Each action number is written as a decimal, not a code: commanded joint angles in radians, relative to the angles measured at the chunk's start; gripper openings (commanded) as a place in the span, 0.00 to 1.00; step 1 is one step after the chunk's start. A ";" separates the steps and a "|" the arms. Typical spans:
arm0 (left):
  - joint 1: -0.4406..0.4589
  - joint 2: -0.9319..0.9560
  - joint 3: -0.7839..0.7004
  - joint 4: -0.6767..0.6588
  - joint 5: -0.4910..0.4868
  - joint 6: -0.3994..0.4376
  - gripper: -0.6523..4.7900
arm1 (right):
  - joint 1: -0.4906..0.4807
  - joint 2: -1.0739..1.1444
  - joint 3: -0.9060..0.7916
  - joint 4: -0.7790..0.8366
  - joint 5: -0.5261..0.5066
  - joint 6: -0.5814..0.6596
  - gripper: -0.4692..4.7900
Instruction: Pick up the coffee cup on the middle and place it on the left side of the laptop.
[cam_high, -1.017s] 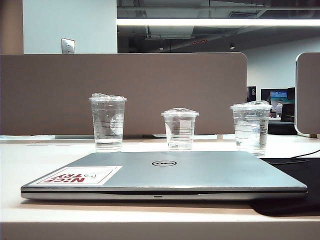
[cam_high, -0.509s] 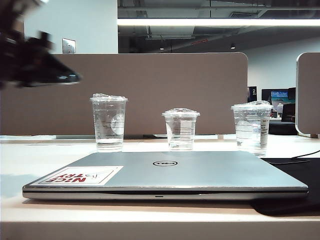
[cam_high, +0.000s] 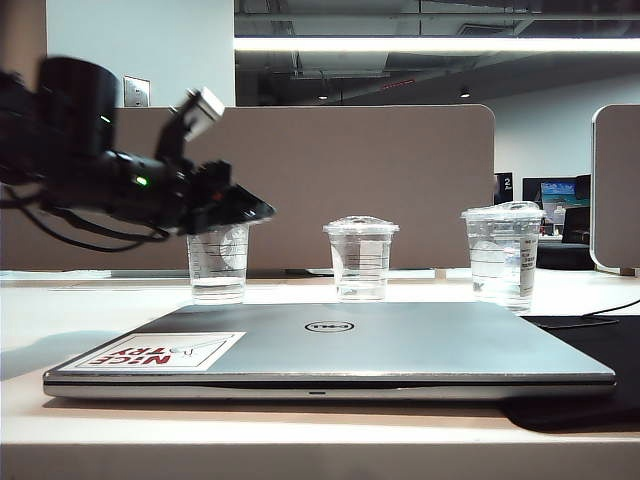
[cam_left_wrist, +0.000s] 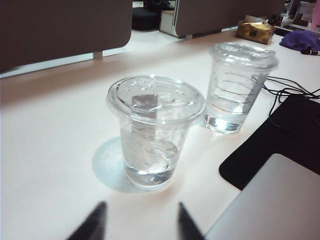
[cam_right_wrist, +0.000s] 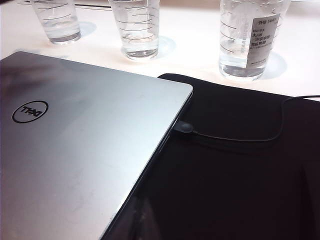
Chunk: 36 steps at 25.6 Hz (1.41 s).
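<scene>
The coffee cup (cam_high: 360, 258), squat and clear with a domed lid and a little water, stands in the middle behind the laptop (cam_high: 330, 345). My left gripper (cam_high: 262, 211) hangs above the table to the cup's left, pointing towards it. In the left wrist view the coffee cup (cam_left_wrist: 152, 135) stands just ahead of the left gripper (cam_left_wrist: 140, 212), which is open with nothing between its dark fingertips (cam_left_wrist: 99, 212). The laptop (cam_left_wrist: 280, 205) corner lies beside it. My right gripper (cam_right_wrist: 142, 227) is only a faint dark shape over the black mat (cam_right_wrist: 240, 165), beside the laptop (cam_right_wrist: 75, 145).
A taller clear cup (cam_high: 218, 272) stands at the left, its top hidden behind my left arm. A labelled clear cup (cam_high: 502, 255) stands at the right, by the black mat (cam_high: 590, 345) and a cable (cam_left_wrist: 292, 90). A grey partition (cam_high: 380, 170) runs behind the cups.
My left arm has swung in from the left edge and now reaches in front of the left cup, with its fingers apart. Cups and laptop have not moved.
</scene>
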<state>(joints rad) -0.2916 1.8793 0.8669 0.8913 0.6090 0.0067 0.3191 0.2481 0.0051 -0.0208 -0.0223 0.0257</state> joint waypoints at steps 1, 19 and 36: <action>-0.002 0.052 0.089 -0.093 0.027 -0.004 0.74 | 0.000 0.000 -0.004 0.017 0.001 0.000 0.08; -0.151 0.232 0.305 -0.241 -0.151 0.040 1.00 | -0.001 0.000 -0.004 0.017 0.001 0.000 0.08; -0.174 0.414 0.531 -0.302 -0.206 -0.041 1.00 | -0.001 -0.003 -0.004 0.017 0.001 0.000 0.08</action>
<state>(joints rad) -0.4633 2.2894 1.3880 0.5793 0.4076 -0.0349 0.3180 0.2459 0.0051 -0.0208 -0.0223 0.0257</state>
